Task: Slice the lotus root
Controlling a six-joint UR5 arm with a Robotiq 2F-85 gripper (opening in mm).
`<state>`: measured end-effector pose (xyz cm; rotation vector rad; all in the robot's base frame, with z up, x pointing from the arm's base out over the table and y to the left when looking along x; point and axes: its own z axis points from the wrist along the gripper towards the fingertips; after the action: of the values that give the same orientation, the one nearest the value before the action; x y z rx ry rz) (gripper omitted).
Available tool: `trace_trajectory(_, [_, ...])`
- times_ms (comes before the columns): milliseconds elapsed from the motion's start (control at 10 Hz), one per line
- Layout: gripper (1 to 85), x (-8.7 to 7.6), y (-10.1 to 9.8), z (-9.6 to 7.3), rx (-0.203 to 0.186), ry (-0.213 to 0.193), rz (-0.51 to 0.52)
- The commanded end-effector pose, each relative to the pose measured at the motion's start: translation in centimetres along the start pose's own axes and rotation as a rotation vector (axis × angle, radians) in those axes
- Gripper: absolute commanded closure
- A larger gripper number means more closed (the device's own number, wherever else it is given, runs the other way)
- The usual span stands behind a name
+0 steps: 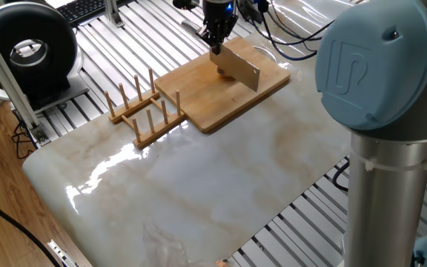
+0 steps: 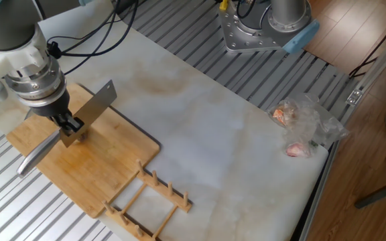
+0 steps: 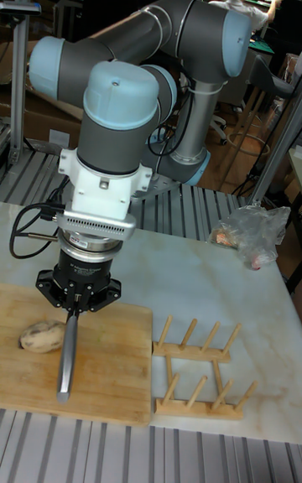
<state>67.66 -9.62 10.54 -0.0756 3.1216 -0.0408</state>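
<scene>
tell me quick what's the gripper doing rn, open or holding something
Gripper: shut on the knife, blade held over the bamboo board.

You have the bamboo board (image 3: 101, 382) at the near left of the table (image 3: 243, 340) in the tall fixed view, with the lotus root (image 3: 42, 335) lying on its left part. The knife (image 3: 65, 357) sits just right of the root, above the board, held by the gripper (image 3: 74, 309). The peg rack (image 3: 197, 370) stands just right of the board. A plastic bag (image 3: 252, 236) lies far right.
</scene>
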Motion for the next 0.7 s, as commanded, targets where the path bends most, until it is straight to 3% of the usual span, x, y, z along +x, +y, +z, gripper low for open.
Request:
trace_trajectory(0, [84.3, 0.74, 0.0, -0.19, 0.002, 0.01, -0.013])
trace_trajectory(300, [84.3, 0.82, 0.67, -0.35, -0.015, 0.007, -0.012])
trace_trajectory(600, [84.3, 0.75, 0.04, -0.14, 0.004, 0.007, -0.068])
